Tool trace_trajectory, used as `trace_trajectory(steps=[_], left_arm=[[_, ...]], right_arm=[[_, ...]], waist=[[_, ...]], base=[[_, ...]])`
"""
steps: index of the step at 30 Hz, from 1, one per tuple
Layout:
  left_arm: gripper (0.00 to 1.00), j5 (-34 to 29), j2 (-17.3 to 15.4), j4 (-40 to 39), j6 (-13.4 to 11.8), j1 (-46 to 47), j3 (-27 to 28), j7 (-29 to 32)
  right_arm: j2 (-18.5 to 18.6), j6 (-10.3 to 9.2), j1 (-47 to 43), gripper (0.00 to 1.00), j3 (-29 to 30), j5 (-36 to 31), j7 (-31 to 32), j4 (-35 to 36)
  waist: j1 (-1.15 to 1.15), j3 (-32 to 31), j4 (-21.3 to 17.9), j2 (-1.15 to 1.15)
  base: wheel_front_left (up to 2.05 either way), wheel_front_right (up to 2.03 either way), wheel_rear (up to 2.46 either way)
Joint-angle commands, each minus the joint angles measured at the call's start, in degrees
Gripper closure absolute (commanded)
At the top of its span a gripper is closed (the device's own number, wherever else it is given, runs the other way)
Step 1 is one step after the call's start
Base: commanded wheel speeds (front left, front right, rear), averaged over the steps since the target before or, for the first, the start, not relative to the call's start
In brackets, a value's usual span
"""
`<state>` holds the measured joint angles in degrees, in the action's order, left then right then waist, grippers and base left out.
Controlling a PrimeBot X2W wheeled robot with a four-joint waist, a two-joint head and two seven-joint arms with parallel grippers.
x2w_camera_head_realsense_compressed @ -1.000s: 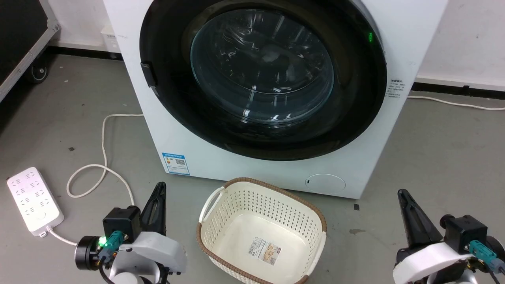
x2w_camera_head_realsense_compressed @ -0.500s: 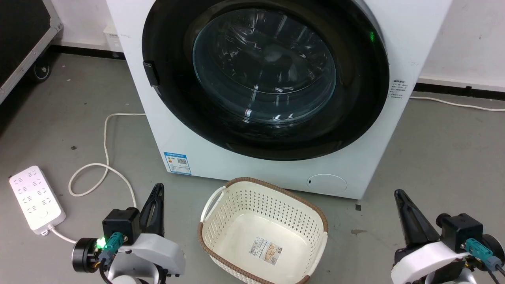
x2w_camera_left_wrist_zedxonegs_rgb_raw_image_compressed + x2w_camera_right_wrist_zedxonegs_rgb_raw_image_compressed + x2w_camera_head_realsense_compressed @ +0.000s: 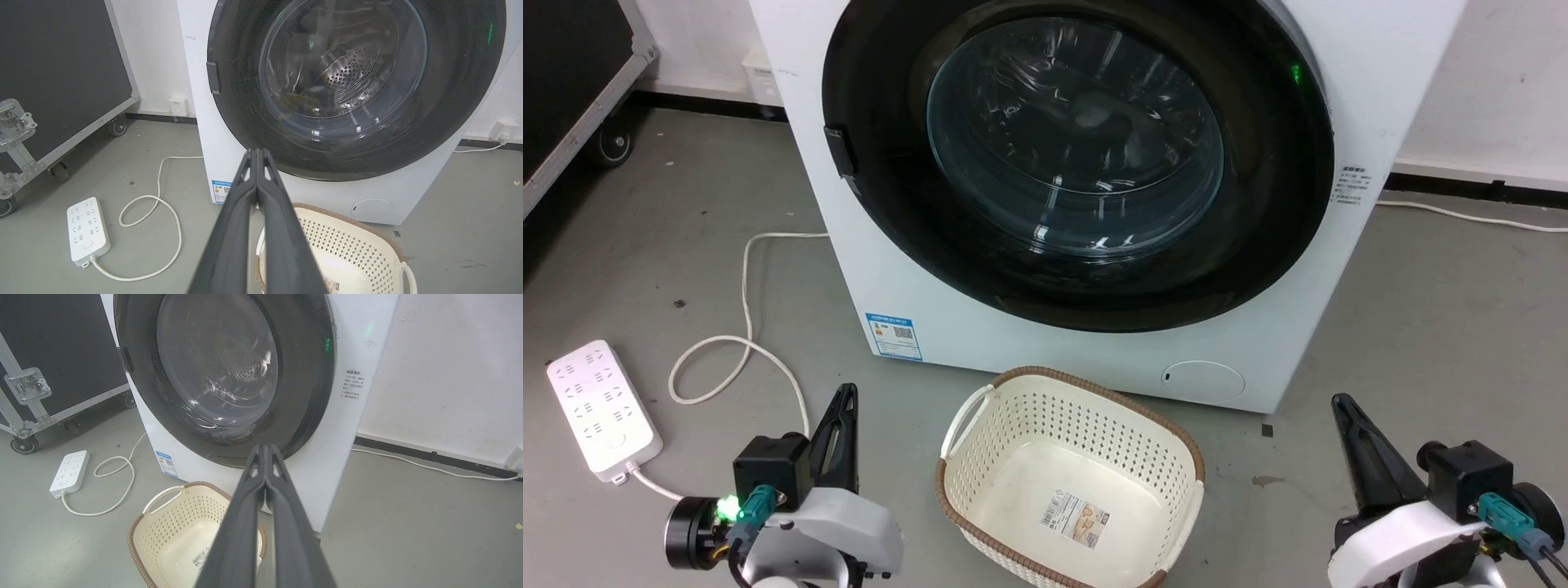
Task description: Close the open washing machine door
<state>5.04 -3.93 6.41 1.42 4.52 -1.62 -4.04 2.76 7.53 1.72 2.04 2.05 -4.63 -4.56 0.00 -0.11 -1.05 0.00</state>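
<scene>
Although both arms hang low and clear of it, the washing machine door (image 3: 1078, 155) sits flat in the round front of the washing machine (image 3: 980, 314), its glossy black rim lying against the white panel all the way round. Through the bulging glass window I can make out the perforated steel drum (image 3: 347, 73) behind it. A small dark tab (image 3: 840, 153) stands at the rim's edge on the robot's left, and a green light (image 3: 1294, 75) glows near the rim's upper right. Low on the white front are a blue sticker (image 3: 894, 335) and a small round flap (image 3: 1202, 381).

On the grey floor just in front of the machine stands a cream perforated basket (image 3: 1086, 378) with a brown rim, a paper label (image 3: 1074, 518) on its bottom.

To either side of the basket the grippers point towards the machine, well apart from the door. The left gripper (image 3: 847, 394) has its two dark fingers pressed together with nothing between them; the right gripper (image 3: 1339, 402) is the same, fingers together and bare.

Further to the robot's left a white power strip (image 3: 600, 404) lies on the floor, its white cable (image 3: 743, 327) looping towards the machine's side, and a black wheeled case (image 3: 61, 61) stands beyond.
</scene>
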Motion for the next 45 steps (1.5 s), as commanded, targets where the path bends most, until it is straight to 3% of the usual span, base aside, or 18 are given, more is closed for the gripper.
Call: trace_trajectory(steps=[1,45], left_arm=[[1.0,-0.7,0.3,-0.7,-0.3,-1.1,0.2,0.3],[1.0,-5.0,1.1,-6.4,-1.4,-4.5,1.6,4.0]], right_arm=[[0.1,-0.03,-0.9,1.0,-0.2,-0.3,0.3,0.7],[0.1,-0.04,-1.7,1.0,-2.0,-2.0,4.6,4.6]], waist=[[0.0,0.0,0.0,0.0],[0.0,0.1,1.0,0.0]], base=[[0.0,0.0,0.0],[0.0,0.0,0.0]])
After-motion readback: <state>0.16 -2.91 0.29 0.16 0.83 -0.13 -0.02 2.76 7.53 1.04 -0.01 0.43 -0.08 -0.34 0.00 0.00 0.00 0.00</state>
